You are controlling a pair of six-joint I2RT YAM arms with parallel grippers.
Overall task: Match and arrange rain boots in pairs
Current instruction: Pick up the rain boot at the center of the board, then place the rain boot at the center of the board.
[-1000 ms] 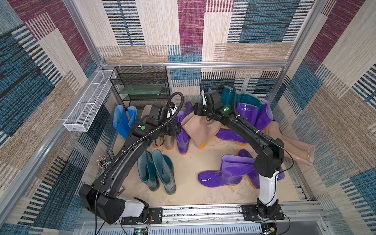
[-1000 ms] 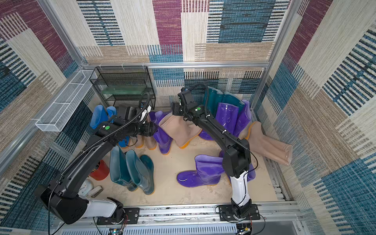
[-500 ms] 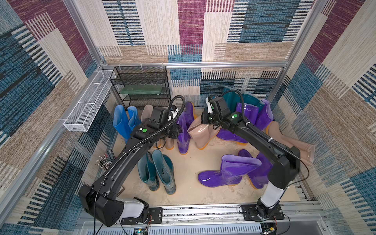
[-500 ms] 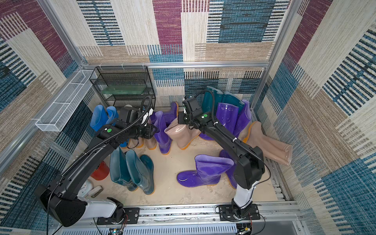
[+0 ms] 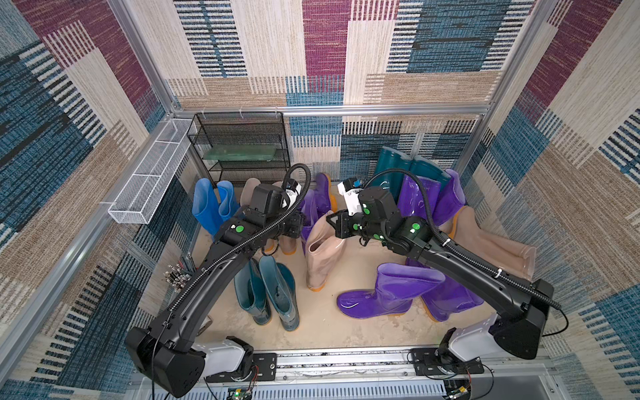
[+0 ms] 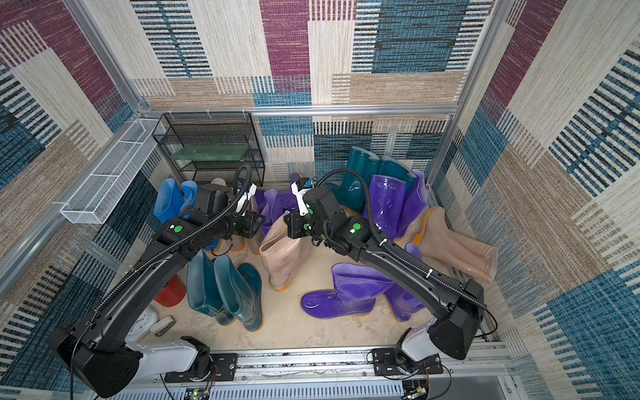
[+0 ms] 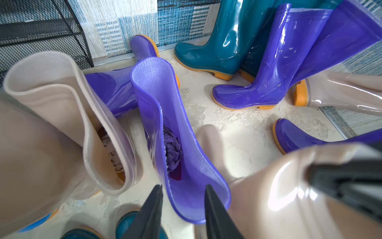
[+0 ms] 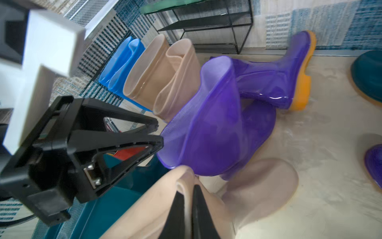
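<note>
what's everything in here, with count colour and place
blue boots: 2, blue, back left
beige boots: 4 or 5, beige, beside the blue ones, centre, lying right
purple boots: 6, purple, centre, back right, front right
teal boots: 4, teal, front centre, back right
rack: 1, black, back wall
basket: 1, white, left wall
tub: 1, red, front left
left gripper: 1, black, open at a purple boot's rim
right gripper: 1, black, shut on a beige boot

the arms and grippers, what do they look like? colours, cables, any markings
Both the left arm and right arm are matte black with white base housings, round green dots near the wrists and a ribbed black cable conduit looping along each. The left gripper and right gripper have slim black tapered fingers.
</note>
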